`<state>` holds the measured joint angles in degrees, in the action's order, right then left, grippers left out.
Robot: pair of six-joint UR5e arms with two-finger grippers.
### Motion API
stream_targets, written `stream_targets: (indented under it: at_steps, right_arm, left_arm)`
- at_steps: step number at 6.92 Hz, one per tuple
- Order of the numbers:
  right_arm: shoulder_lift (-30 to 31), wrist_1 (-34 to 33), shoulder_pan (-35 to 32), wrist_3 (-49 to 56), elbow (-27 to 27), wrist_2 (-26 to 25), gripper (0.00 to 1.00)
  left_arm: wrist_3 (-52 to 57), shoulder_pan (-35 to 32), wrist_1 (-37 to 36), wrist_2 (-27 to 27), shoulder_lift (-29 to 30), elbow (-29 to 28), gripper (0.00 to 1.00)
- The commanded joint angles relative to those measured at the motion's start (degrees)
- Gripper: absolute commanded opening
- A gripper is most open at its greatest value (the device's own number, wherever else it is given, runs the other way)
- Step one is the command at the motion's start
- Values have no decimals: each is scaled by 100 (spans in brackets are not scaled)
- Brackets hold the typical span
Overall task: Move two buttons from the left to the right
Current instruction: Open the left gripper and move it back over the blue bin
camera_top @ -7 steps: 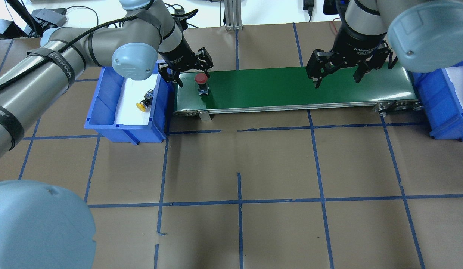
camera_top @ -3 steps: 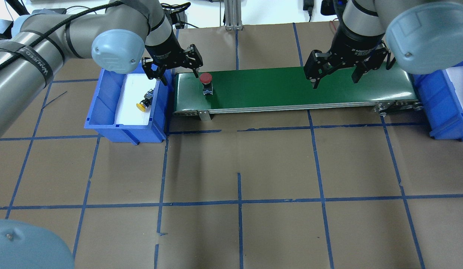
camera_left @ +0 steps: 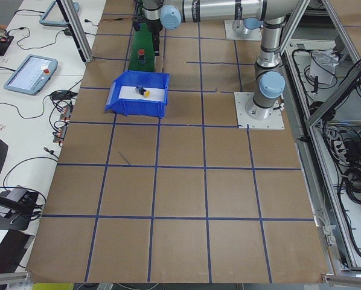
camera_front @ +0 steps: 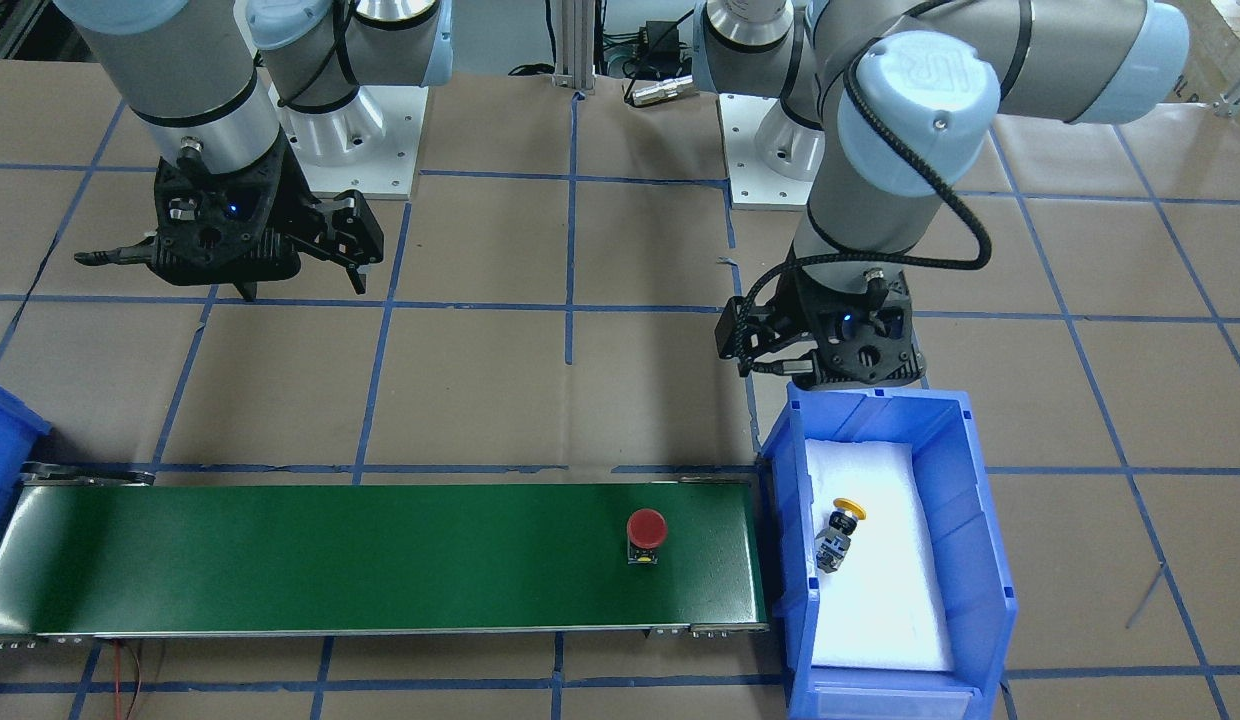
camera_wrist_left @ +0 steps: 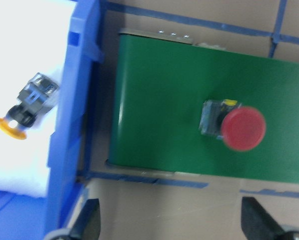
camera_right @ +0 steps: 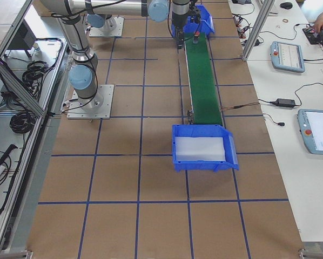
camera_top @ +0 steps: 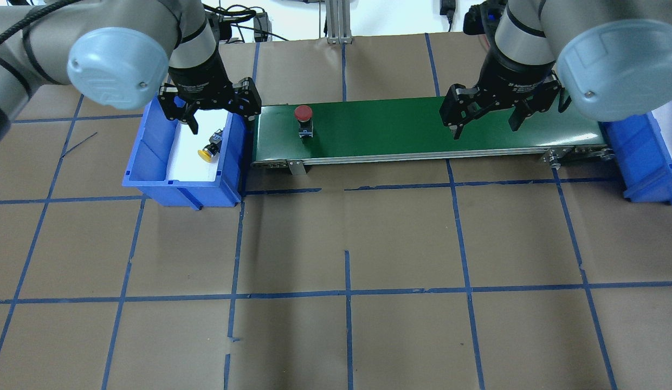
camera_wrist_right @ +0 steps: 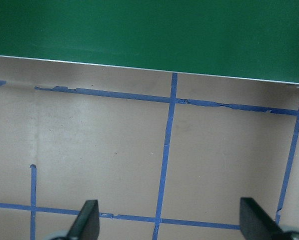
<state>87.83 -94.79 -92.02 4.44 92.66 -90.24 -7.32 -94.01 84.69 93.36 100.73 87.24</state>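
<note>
The red button (camera_top: 303, 116) stands upright on the green conveyor belt (camera_top: 395, 127), close to the belt's left end and about midway between its far edge and the metal rail along its near edge. A long run of green surface stretches from it toward the right blue bin (camera_top: 639, 157), which sits against the belt's right end. The yellow button (camera_top: 210, 147) lies on its side on the white foam (camera_top: 189, 162) inside the left blue bin (camera_top: 179, 190). Its cap points to the near side and its body lies just beside the bin's right wall, the wall that meets the belt's left end. White foam spreads to its left and on its near side. The left gripper (camera_top: 223, 120) hangs above the table by this bin's near right corner with its fingers spread wide and nothing between them. One finger is by the bin's near right corner, and the other is over the bare table. It is raised clear of the yellow button and well apart from the red one. The right gripper (camera_top: 485, 130) hovers over the table on the near side of the belt, also spread wide and empty. Its wrist view shows the belt's near edge and the brown table (camera_top: 401, 238) with its blue tape lines below.
</note>
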Motion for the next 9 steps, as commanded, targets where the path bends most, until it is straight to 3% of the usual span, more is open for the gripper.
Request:
stream_targets:
  at_steps: [1, 4, 6, 8, 9]
  right_arm:
    - [6, -13, 35, 4, 16, -20, 100]
    - [15, -92, -52, -83, -63, 15, 100]
    - [6, -92, 52, 13, -81, -20, 100]
    - [6, -83, 61, 48, -81, -20, 100]
    - [6, -92, 61, 48, -81, -20, 100]
  left_arm:
    - [561, 531, 109, 7, -290, 240, 100]
    - [1082, 821, 417, -2, -546, 426, 98]
    - [2491, 920, -607, -28, -301, 451, 100]
    - [2638, 1042, -664, -456, 94, 426, 100]
    - [3300, 1104, -1021, -676, 305, 417, 100]
